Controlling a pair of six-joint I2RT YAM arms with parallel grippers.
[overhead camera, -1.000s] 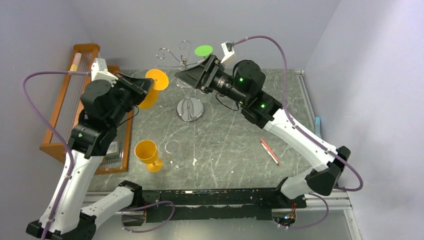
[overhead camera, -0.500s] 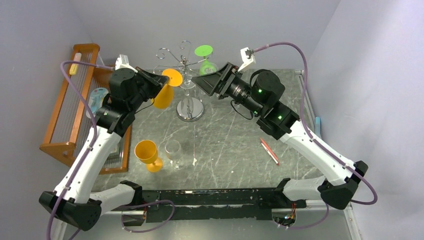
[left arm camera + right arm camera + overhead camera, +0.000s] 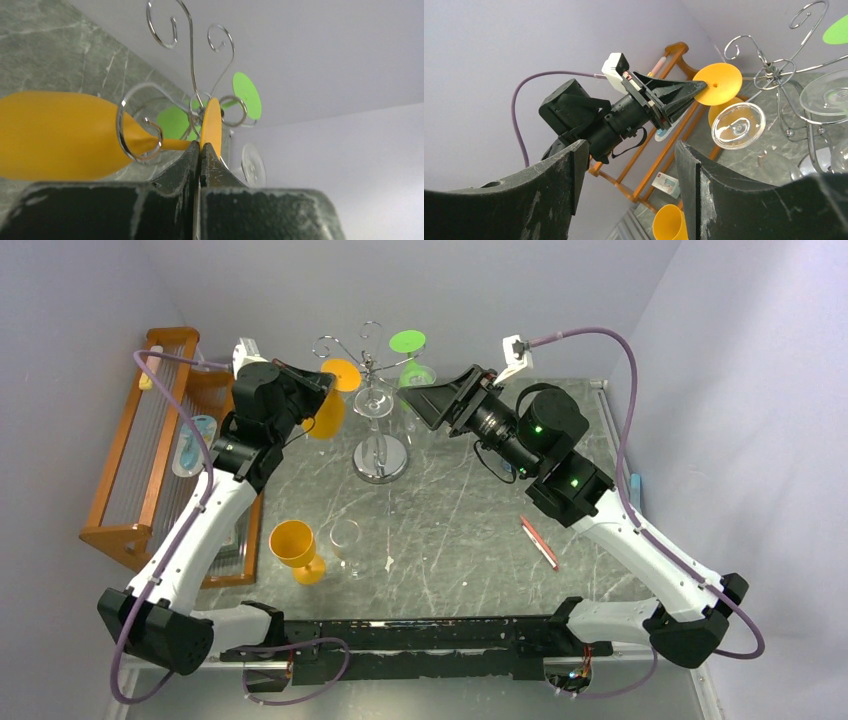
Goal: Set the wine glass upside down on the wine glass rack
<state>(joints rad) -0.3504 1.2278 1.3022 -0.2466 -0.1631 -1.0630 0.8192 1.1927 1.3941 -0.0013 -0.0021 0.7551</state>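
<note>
The orange wine glass (image 3: 330,412) hangs foot-up at the left side of the chrome wine glass rack (image 3: 379,456), and my left gripper (image 3: 326,390) is shut on the edge of its round foot (image 3: 212,124). In the left wrist view the orange bowl (image 3: 50,135) lies to the left, and a curled wire arm (image 3: 140,136) of the rack crosses the stem. A green glass (image 3: 410,348) and a clear glass (image 3: 373,400) hang upside down on the rack. My right gripper (image 3: 418,402) stands open and empty to the right of the rack, its fingers (image 3: 559,195) wide apart.
An orange-brown wooden slatted rack (image 3: 128,465) fills the left edge of the table. A second orange glass (image 3: 293,545) and a clear glass (image 3: 345,540) stand upright near the front. A red pen (image 3: 539,543) lies at the right.
My left arm has swung right and down, carrying the orange glass to the rack's arms. My right arm has drawn back to the right, away from the rack.
</note>
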